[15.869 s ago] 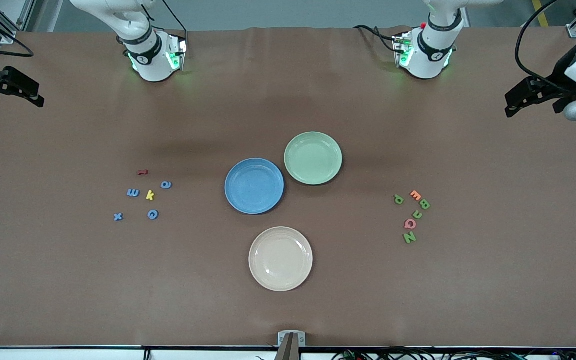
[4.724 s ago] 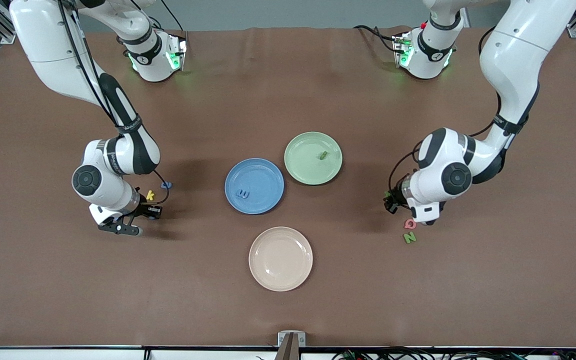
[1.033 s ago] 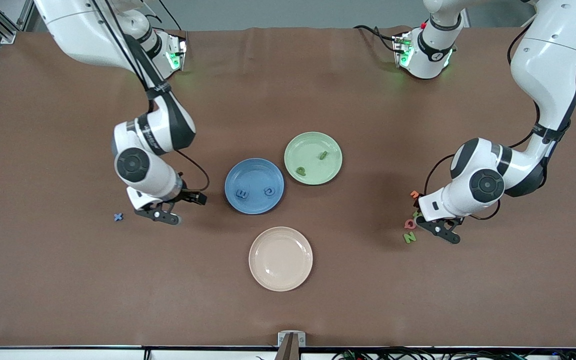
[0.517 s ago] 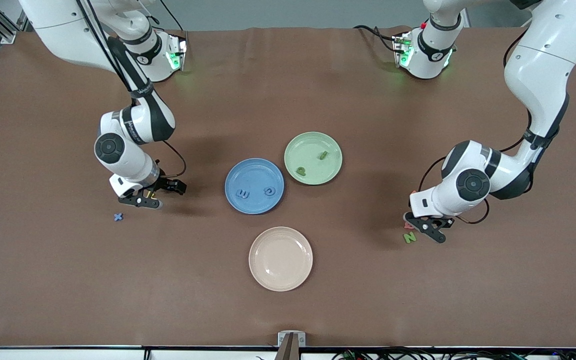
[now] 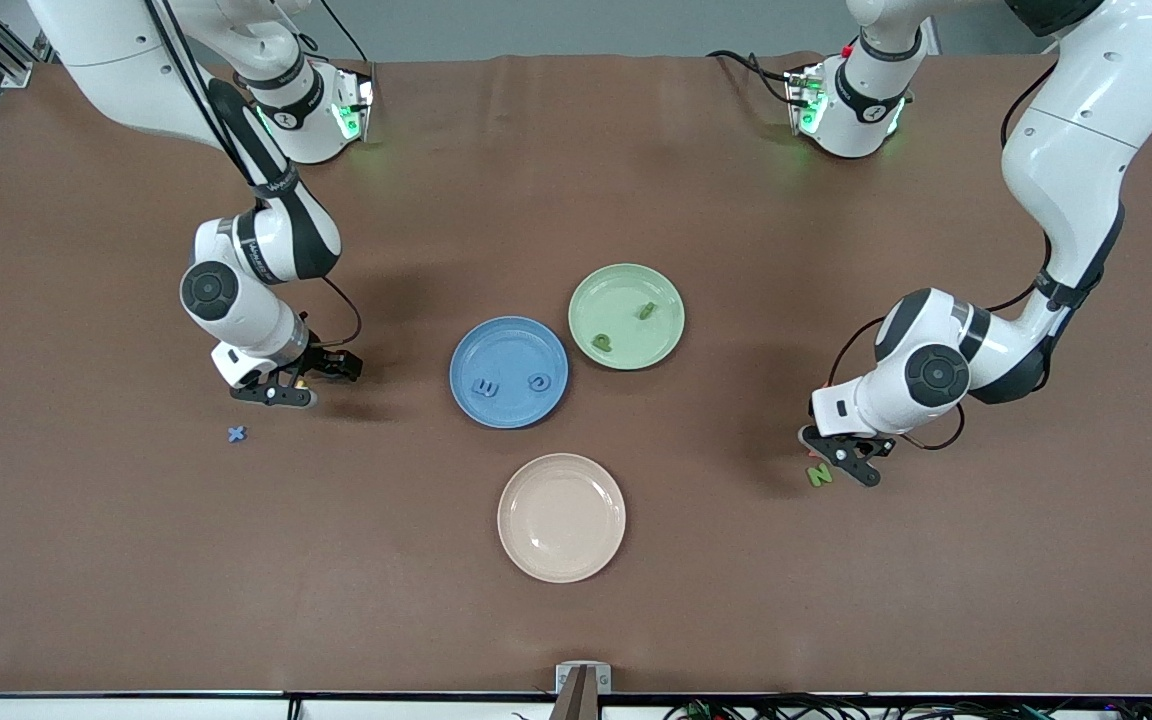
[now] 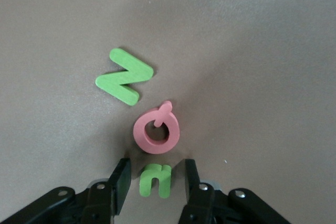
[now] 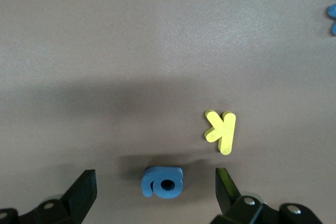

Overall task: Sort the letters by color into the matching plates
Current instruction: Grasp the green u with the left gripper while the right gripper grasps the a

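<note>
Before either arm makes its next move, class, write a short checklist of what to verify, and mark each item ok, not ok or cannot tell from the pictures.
1. Left gripper straddles the small green letter, fingers either side: ok.
2. Left fingers clear of the pink letter beside it: cannot tell, it lies very close.
3. Right gripper open wide around the blue letter: ok.
4. Yellow letter outside the right gripper's span: ok.
5. Green plate holds only green letters, blue plate only blue: ok.
6. All blue and green letters sorted: not ok; the green N and a blue cross lie on the table.

Robot lab: two bench-mounted arms (image 5: 266,250), brown table (image 5: 576,620).
</note>
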Available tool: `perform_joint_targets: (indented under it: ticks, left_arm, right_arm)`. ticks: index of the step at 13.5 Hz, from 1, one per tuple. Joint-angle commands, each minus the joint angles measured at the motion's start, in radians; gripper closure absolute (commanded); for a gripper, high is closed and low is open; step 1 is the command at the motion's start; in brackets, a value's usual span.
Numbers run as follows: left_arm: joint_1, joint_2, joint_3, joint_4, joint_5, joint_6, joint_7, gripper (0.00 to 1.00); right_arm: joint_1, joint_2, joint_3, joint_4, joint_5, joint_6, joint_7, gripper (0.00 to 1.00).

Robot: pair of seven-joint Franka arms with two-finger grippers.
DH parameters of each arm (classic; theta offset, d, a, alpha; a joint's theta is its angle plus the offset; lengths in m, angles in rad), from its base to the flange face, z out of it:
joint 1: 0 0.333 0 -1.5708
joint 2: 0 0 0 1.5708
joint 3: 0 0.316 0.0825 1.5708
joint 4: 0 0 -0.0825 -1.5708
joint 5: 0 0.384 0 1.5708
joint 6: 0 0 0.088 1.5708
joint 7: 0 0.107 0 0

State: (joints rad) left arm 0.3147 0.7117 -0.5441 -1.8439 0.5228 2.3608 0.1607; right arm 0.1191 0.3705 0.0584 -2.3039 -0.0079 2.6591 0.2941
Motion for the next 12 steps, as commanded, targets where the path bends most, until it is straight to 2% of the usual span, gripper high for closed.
perform_joint_targets:
  ticks: [1, 3, 5, 6, 8, 10, 12]
  left_arm:
    - [0.02, -0.009, -0.005, -0.023, 0.016, 0.011, 0.013, 0.52]
    - [0.02, -0.011, -0.005, -0.026, 0.016, 0.006, 0.013, 0.53]
    - [0.021, -0.009, -0.005, -0.029, 0.016, 0.006, 0.013, 0.62]
    - [0.021, -0.011, -0.005, -0.029, 0.016, 0.006, 0.011, 0.7]
    - [0.023, -0.015, -0.007, -0.028, 0.016, 0.005, 0.002, 0.97]
    - [0.018, -0.038, -0.01, -0.023, 0.003, -0.006, -0.024, 1.0]
    - [0.018, -0.076, -0.034, -0.006, -0.001, -0.089, -0.032, 1.0]
  right_arm:
    - [-0.023, -0.036, 0.018, -0.051, -0.011, 0.033, -0.009, 0.03]
    - [-0.023, -0.035, 0.018, -0.051, -0.009, 0.033, -0.01, 0.08]
    - [-0.023, -0.033, 0.018, -0.051, -0.011, 0.033, -0.009, 0.14]
    - [-0.023, -0.031, 0.018, -0.051, -0.009, 0.033, -0.007, 0.17]
    - [-0.023, -0.024, 0.018, -0.051, -0.009, 0.038, -0.007, 0.23]
    - [-0.019, -0.016, 0.018, -0.051, -0.009, 0.042, -0.001, 0.3]
    - [-0.019, -0.013, 0.018, -0.049, -0.009, 0.042, 0.003, 0.39]
